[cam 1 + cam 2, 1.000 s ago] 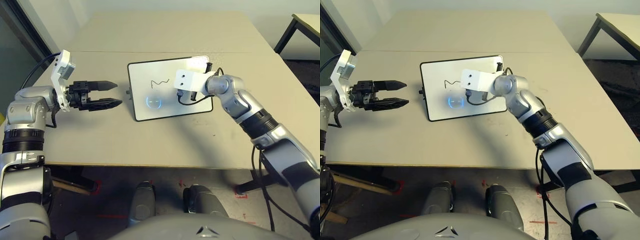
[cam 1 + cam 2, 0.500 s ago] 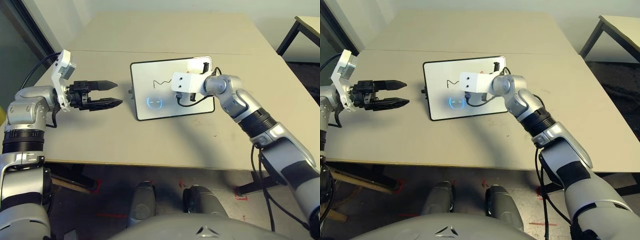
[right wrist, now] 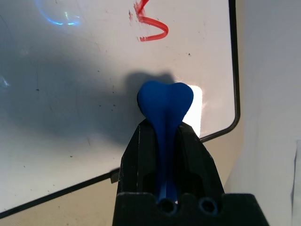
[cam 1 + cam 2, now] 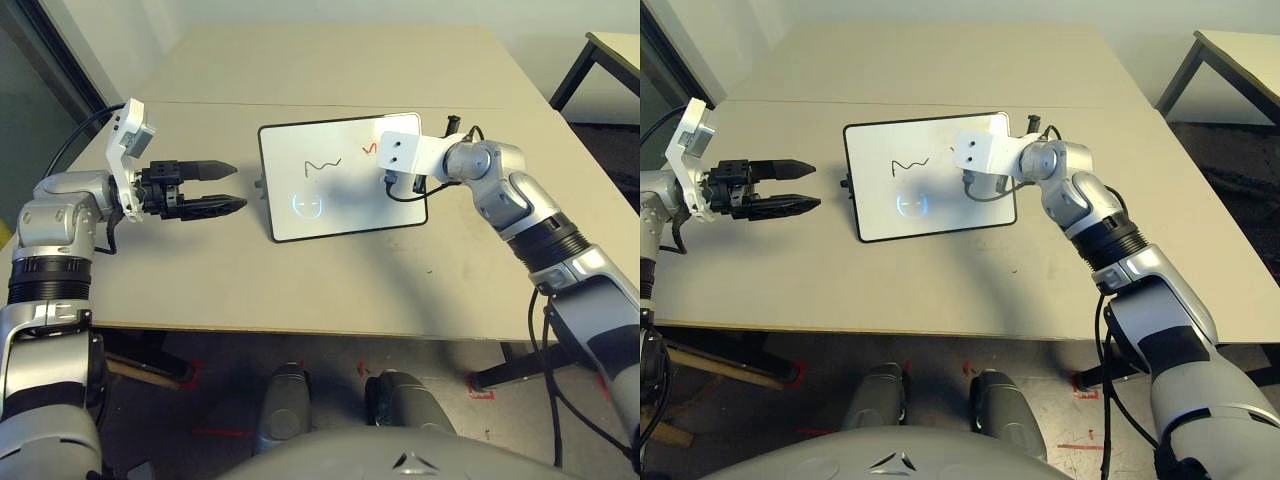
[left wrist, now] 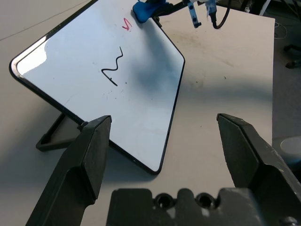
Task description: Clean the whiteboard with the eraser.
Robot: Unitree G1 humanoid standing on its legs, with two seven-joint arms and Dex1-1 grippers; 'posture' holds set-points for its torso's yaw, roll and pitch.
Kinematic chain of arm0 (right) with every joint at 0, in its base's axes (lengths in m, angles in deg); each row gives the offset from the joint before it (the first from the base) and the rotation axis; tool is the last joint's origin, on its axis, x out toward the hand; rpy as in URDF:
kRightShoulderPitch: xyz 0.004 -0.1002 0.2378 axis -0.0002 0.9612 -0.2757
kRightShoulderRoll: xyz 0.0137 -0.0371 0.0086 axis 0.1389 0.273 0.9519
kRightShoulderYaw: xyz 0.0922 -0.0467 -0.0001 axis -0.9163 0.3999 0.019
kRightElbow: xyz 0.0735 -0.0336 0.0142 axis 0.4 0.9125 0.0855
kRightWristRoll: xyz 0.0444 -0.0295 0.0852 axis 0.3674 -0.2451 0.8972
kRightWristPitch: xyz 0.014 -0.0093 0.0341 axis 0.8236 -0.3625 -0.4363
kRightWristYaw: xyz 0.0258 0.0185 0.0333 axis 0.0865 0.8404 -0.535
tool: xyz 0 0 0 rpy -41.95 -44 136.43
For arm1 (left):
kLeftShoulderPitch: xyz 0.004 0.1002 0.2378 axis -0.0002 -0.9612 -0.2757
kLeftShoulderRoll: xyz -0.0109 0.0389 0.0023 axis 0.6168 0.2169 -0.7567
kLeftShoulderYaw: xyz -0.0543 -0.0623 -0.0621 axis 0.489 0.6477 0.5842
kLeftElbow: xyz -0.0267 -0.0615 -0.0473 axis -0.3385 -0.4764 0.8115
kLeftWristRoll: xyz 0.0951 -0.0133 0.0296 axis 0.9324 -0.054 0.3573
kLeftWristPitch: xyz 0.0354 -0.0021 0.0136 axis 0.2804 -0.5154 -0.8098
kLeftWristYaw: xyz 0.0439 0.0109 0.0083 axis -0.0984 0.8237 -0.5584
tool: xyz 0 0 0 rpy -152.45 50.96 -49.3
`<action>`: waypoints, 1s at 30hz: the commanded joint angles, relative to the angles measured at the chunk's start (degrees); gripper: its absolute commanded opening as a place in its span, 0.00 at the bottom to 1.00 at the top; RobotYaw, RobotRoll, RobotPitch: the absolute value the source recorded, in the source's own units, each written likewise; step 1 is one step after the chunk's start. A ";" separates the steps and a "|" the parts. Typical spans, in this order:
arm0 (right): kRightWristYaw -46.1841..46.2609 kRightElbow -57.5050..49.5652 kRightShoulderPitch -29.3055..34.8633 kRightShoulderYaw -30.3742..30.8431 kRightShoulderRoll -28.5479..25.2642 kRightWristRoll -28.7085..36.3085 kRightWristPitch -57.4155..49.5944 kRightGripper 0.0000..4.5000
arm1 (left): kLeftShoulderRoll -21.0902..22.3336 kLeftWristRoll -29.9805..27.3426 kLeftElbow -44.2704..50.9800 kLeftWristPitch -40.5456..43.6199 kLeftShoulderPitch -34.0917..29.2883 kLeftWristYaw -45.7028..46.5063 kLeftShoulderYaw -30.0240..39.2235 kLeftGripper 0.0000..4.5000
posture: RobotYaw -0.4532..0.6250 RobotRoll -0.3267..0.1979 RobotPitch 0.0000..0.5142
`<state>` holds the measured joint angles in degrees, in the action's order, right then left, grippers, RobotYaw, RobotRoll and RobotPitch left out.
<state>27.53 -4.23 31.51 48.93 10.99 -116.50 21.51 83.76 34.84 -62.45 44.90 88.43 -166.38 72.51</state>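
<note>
The whiteboard [image 4: 340, 175] sits propped at a tilt near the middle of the table [image 4: 300, 280], with a black squiggle [image 4: 322, 164] at its centre and a red mark [image 5: 126, 23] toward its far edge. The left gripper [image 4: 228, 187] hovers over the table's left side, fingers spread and empty. The right gripper [image 3: 164, 127] pinches the blue eraser [image 3: 164, 101] above the board's far right corner.
</note>
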 commanded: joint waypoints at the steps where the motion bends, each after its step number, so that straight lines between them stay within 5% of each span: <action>1: 0.54 1.55 -1.55 0.59 1.65 -0.93 1.12 0.08 | 0.05 0.32 0.23 -0.19 0.31 -0.47 -0.69 1.00 | 0.64 0.62 0.06; 18: 2.13 9.63 -5.84 3.38 10.87 -3.81 6.20 0.08 | 1.34 -0.45 1.83 0.46 -1.42 0.48 0.77 1.00 | 0.68 0.62 0.06; 30: 1.33 8.81 -3.07 1.74 5.93 -4.65 6.30 0.08 | 0.69 0.00 1.93 0.71 -0.97 0.37 0.45 1.00 | 0.66 0.62 0.07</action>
<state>29.80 3.64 26.94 51.08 18.10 -120.62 29.02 84.33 34.81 -60.78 45.47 87.17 -166.08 73.39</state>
